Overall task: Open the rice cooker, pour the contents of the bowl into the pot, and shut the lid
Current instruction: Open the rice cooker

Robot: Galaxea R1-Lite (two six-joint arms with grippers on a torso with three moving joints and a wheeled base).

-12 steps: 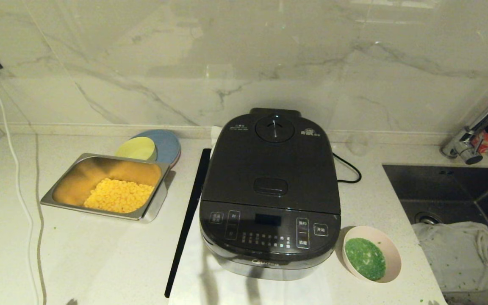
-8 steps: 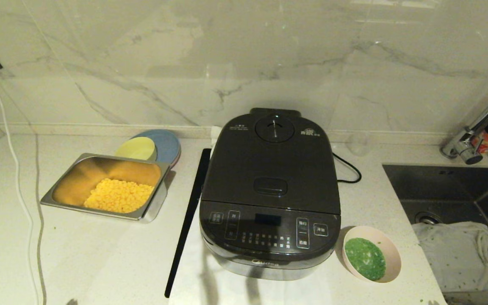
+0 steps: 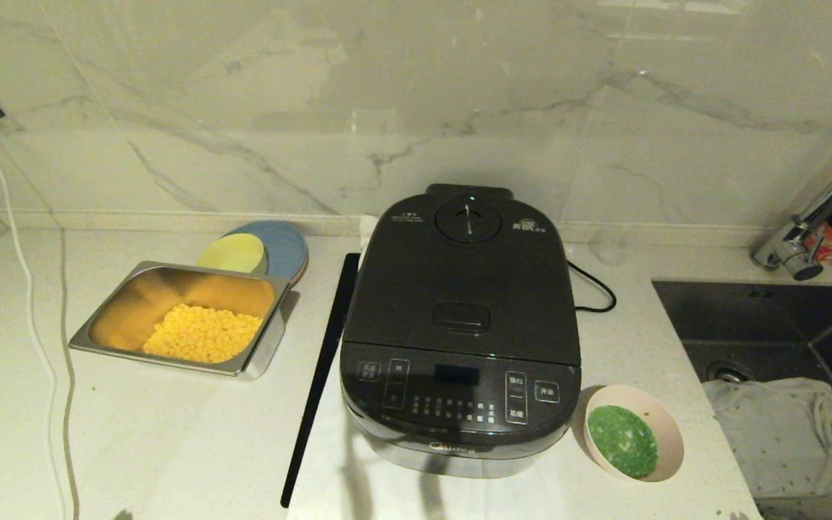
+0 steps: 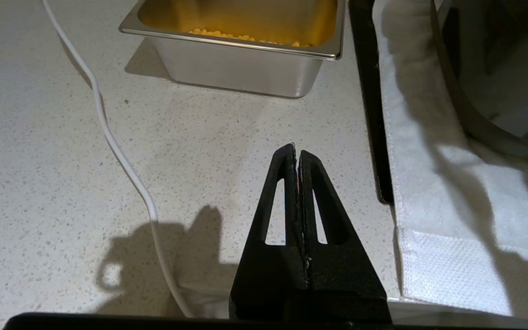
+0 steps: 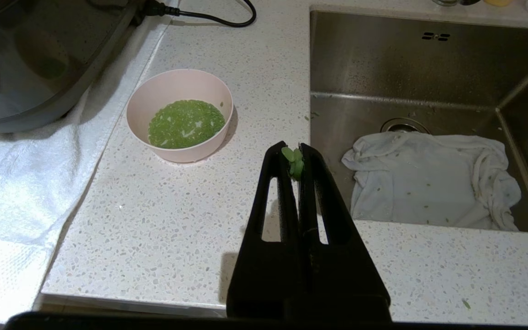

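Head view: nothing has shifted across the last moments. The cooker (image 3: 461, 339) sits mid-counter with its lid (image 3: 464, 285) down, so the pot is hidden, and the bowl (image 3: 633, 441) stands just beside the cooker's front corner on the sink side, its green contents (image 3: 623, 440) all inside. Neither arm shows here. The steel tray (image 3: 183, 319) of corn lies well apart on the other side. With no change at all, I judge the task not yet begun; opening the lid comes first. Left wrist view: the left gripper (image 4: 296, 153) hangs over bare counter, its fingers pressed together on nothing. The tray (image 4: 241, 68) lies ahead of its tips, a white cable (image 4: 124, 160) runs past on its outer side, and the cooker's rounded base (image 4: 484, 123) on a white towel (image 4: 433, 192) sits ahead toward its inner side. Right wrist view: the right gripper (image 5: 294, 158) is likewise closed, with a few green bits stuck between its tips but no object held. The bowl (image 5: 180, 114) is ahead and slightly inward of it, apart from the fingers, the cooker (image 5: 35, 68) beyond that, and the sink (image 5: 429, 114) with a rag (image 5: 433, 183) on its outer side.
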